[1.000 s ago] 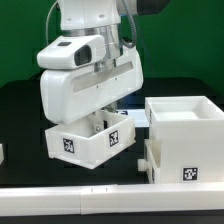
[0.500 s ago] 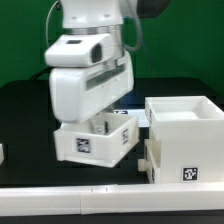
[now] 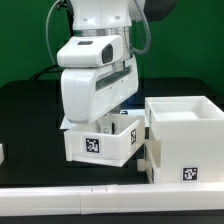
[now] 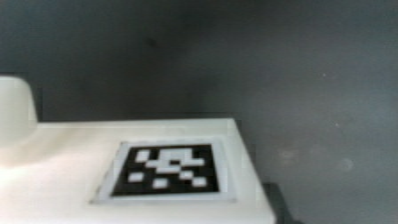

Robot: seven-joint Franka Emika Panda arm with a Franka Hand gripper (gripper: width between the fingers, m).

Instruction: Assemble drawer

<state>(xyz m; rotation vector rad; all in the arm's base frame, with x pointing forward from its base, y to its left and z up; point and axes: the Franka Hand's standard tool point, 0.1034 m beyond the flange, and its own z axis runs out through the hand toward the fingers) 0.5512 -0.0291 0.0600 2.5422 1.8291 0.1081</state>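
A small white drawer tray (image 3: pixel 112 150) with tags on its side and end is held by my gripper (image 3: pixel 101 120), with a finger showing inside the tray below the bulky white hand. The tray moves with the arm, so the gripper is shut on it. It hangs close to the exterior view's left of the large white open-topped housing (image 3: pixel 188 135), nearly touching it. A small knob (image 3: pixel 146 160) sticks out low on the housing's left side. In the wrist view the tray's white surface (image 4: pixel 71 150) and its tag (image 4: pixel 169 170) fill the lower half over the dark table.
A white ledge (image 3: pixel 90 203) runs along the front of the black table (image 3: pixel 25 110). A small white piece (image 3: pixel 2 153) shows at the exterior view's left edge. A green wall stands behind.
The arm has carried the tray slightly toward the exterior view's right, from just left of the housing to right beside it, and turned it a little.
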